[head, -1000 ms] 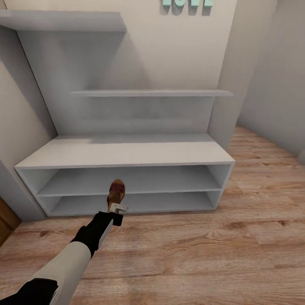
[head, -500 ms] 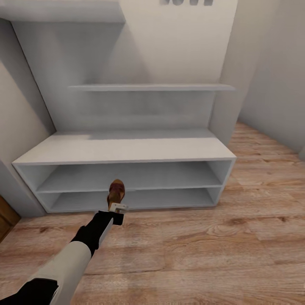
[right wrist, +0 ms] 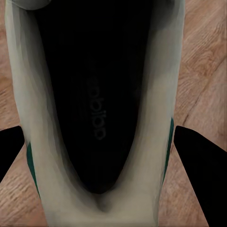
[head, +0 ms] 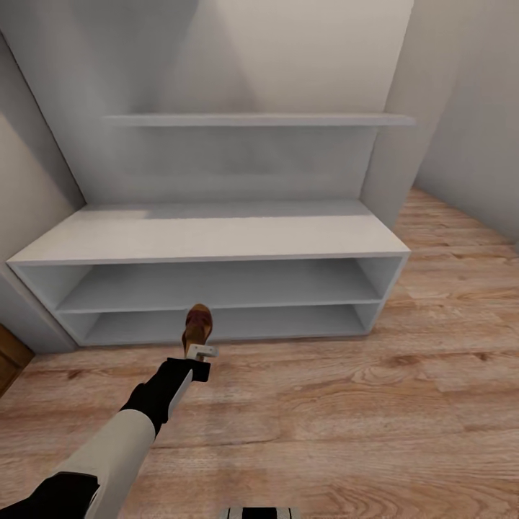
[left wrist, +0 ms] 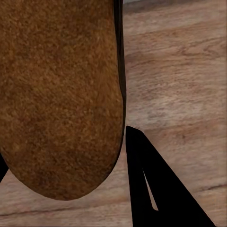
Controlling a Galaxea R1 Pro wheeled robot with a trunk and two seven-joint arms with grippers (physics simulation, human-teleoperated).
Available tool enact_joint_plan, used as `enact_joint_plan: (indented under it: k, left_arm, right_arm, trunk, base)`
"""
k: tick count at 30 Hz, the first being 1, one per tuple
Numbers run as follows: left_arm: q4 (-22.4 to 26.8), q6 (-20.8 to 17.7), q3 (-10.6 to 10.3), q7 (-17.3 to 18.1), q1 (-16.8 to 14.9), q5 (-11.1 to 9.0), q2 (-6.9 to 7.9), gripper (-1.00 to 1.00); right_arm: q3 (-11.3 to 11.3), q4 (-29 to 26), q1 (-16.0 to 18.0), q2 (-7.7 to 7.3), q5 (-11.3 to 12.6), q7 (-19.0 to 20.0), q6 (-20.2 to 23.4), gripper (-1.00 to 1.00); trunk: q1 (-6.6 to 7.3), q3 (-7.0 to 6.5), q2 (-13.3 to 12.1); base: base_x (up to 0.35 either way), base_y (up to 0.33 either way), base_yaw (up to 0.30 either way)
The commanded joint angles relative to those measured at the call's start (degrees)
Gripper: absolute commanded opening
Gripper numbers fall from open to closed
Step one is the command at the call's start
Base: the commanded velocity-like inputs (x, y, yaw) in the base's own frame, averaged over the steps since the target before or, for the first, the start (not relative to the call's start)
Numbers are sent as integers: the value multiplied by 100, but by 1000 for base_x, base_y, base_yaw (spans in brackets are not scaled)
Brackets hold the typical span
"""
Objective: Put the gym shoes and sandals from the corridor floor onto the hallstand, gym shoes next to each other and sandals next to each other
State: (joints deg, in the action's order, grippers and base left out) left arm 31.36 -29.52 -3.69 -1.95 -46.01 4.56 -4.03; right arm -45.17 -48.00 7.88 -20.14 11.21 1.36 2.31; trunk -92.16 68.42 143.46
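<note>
Sandal, reddish-brown w/ tan sole, hangs clamped in left gripper fingers just in front of the hallstand, above the corridor floor; nothing on the rack yet, so placing is all still to do. Gym shoe, white w/ green stripe, dark inside, sits between right gripper fingers; looks held, but contact not clear, can't tell.

The hallstand stands ahead with its bench top bare and both open shelves unoccupied, so each offers free passage. A wall shelf overhangs the top. The left tool, carrying a sandal, fronts the lower shelf opening. The corridor floor lies bare alongside.
</note>
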Motion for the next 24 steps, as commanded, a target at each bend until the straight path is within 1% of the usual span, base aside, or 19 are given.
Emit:
enact_joint_plan:
  k: [1,5,6,10,15,17,20,24]
  left_arm:
    - [11,-36,-17,10,-3,71,-2,-100]
    - [18,-26,-18,18,-4,71,-2,-100]
    - [51,8,-5,-31,21,80,11,-100]
    - [141,45,-11,-34,26,80,18,-100]
    - [190,177,-9,-26,5,80,73,-100]
    - [196,243,-9,-29,-46,87,97,-100]
    - [169,343,-4,-35,-88,88,106,-100]
    - [127,471,-7,-61,-220,78,104,-100]
  right_arm:
    - [-9,-9,3,1,57,23,24,-100]
    - [-4,-11,1,1,42,23,24,-100]
    - [-9,-12,0,19,31,10,18,-100]
    - [-8,-14,1,29,31,7,18,-100]
    - [-9,-21,2,158,31,5,19,-100]
    - [-9,-17,1,196,30,5,23,-100]
    - [-9,-17,2,201,30,5,24,-100]
    - [-9,-16,2,203,30,5,23,-100]
  trunk:
    - [-1,37,4]
    - [-1,61,4]
    - [-1,61,4]
    - [-1,61,4]
    - [-1,61,4]
    - [-1,61,4]
    - [-1,61,4]
    - [-1,61,4]
  base:
    - [0,0,0]
    - [0,0,0]
    - [0,0,0]
    - [0,0,0]
    - [0,0,0]
    - [0,0,0]
    - [0,0,0]
    - [0,0,0]
